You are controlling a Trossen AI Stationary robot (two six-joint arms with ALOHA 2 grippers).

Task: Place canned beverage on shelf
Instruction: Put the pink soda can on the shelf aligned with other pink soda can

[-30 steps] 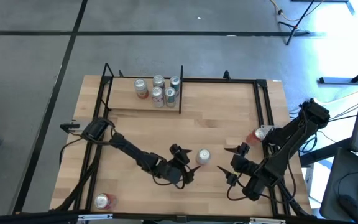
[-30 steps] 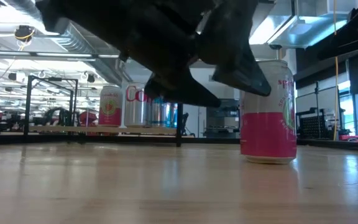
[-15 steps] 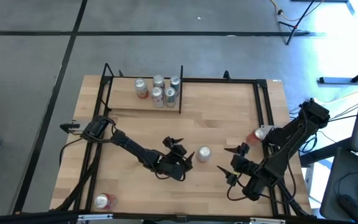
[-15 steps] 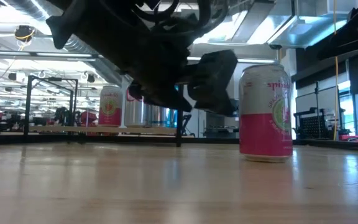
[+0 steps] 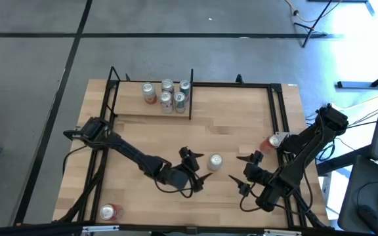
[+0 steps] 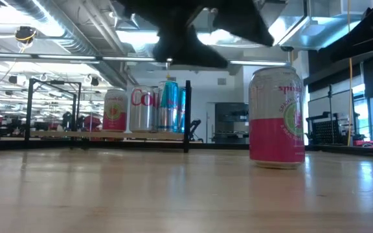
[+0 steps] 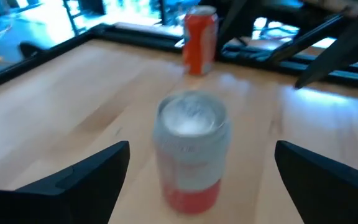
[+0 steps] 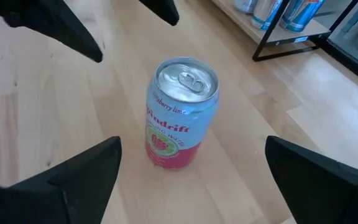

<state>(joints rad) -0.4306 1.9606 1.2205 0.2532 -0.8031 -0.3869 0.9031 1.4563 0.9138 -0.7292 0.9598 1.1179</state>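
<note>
In the high view's lower left corner, a loose can is standing near the table's front edge. Just below centre, the left gripper is hovering with fingers spread wide, not touching the pink-and-white can standing upright just to its right. At lower right, the right gripper is also holding its fingers spread, pointing at that can from the other side. An orange can is standing at right of centre. At upper centre-left, the shelf is carrying five upright cans.
</note>
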